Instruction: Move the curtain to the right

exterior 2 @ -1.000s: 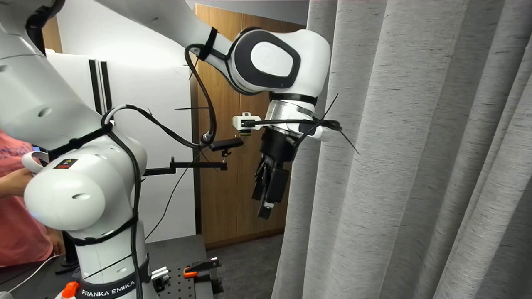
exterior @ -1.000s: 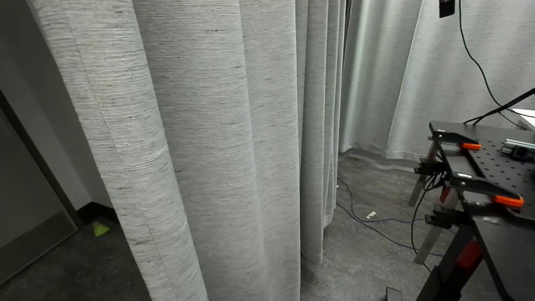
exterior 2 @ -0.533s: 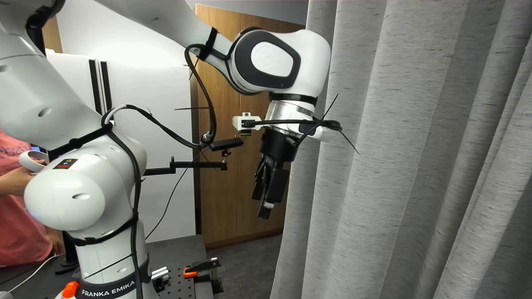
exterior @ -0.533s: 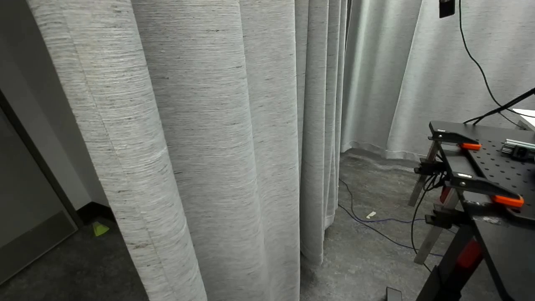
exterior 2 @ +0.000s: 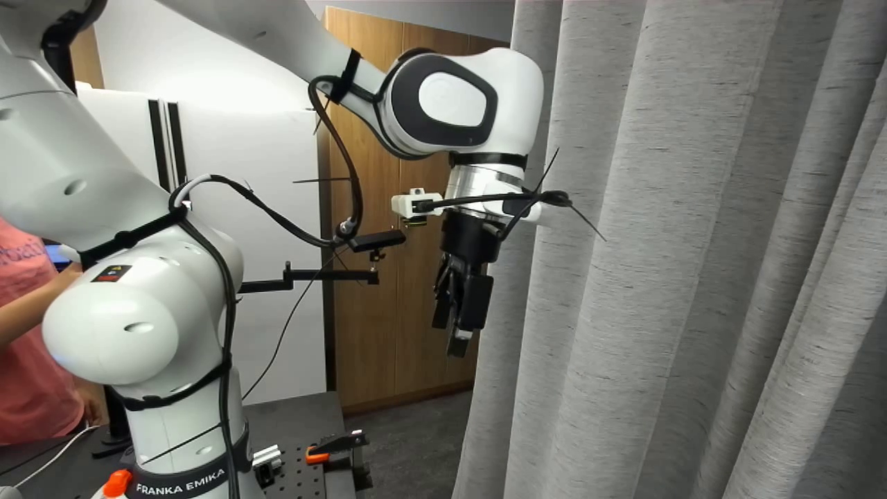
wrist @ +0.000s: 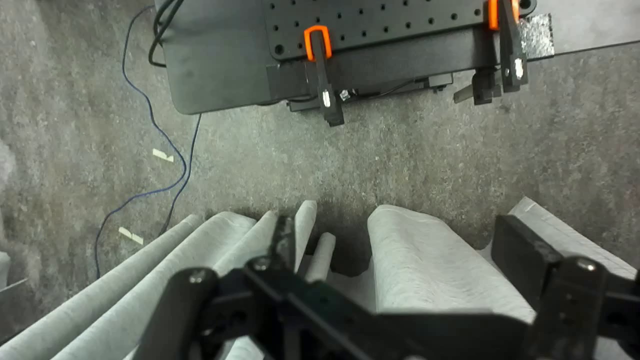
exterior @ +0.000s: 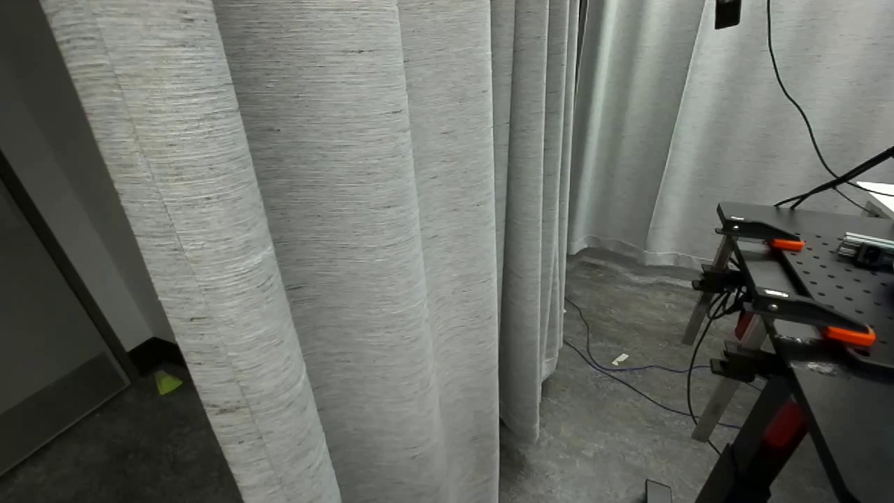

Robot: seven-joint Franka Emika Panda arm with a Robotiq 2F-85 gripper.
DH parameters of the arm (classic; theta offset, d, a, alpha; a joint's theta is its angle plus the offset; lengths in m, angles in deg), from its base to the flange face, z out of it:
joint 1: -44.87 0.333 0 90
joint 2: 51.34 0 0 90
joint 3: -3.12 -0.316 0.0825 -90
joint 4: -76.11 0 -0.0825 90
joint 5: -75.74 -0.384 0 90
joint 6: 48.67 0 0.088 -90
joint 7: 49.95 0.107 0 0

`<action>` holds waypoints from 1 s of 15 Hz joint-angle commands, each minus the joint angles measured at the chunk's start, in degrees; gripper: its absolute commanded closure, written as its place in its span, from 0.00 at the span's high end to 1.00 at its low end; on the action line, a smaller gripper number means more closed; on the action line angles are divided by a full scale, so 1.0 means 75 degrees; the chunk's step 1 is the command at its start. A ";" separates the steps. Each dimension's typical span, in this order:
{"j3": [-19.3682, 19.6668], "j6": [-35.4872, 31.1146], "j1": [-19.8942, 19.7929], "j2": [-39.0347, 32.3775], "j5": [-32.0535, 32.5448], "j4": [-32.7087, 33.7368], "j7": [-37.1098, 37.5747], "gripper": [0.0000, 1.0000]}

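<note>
One curtain (exterior: 363, 244), long axis upright, folds running downward

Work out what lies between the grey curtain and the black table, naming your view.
In the wrist view, grey floor lies between the curtain and the black table, with thin cables and pale strips toward the left.
</note>
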 commanded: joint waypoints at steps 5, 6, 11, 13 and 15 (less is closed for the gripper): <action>-0.0856 -0.1066 0.0824 0.0059 0.0328 -0.0138 0.0091 1.00; -0.1004 -0.1165 0.0978 0.0021 0.0327 -0.0123 0.0073 1.00; -0.1595 -0.1553 0.1657 -0.0309 0.0369 0.0037 -0.0088 1.00; -0.1739 -0.1737 0.1894 -0.0473 0.0394 0.0106 -0.0238 1.00; -0.1820 -0.1909 0.2116 -0.0698 0.0361 0.0229 -0.0424 1.00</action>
